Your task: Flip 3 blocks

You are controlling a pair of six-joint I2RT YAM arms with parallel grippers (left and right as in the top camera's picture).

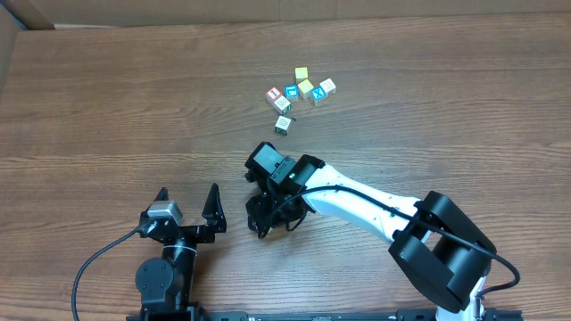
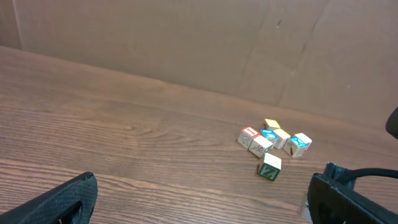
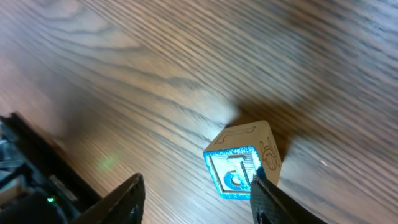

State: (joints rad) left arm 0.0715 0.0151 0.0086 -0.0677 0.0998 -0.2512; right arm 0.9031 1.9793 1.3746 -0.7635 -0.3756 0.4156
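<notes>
**Overhead.** The left gripper [image 1: 188, 198] sits at 7 o'clock on the table [image 1: 107, 107], close to the near edge. Its fingers are spread wide and touch nothing. The right gripper [image 1: 266, 207] points down at the wood near the middle, at 3 o'clock of the left one with a strip of bare wood between them. Its own wrist hides its fingertips from above, so their spread cannot be told here. Well apart from it, at 12 to 1 o'clock, the green-marked block [image 1: 283, 124] lies alone. Just past that, the red-marked block [image 1: 274, 94] sits at the 9 o'clock end of a tight group of other cubes [image 1: 308, 87]. Bare wood runs wide around the group. The table's far edge meets cardboard [image 1: 18, 13] at 11 o'clock.

**Left wrist.** The left gripper [image 2: 204, 186] shows as a dark finger in each lower corner, far apart, with only tabletop between them. The green-marked block [image 2: 270, 167] lies at 4 o'clock, nearer than the red-marked block [image 2: 249, 133] and the other cubes [image 2: 283, 138]. The cardboard [image 2: 186, 43] stands behind them.

**Right wrist.** The fingers of the right gripper [image 3: 196, 183] stand apart and pinch nothing. The blue-framed block [image 3: 241, 158] rests on the wood with its blue-framed face up. It is at the tip of the 5 o'clock finger [image 3: 273, 202]; whether they touch cannot be told. The 7 o'clock finger is well apart from it. Open wood lies all around the block.
</notes>
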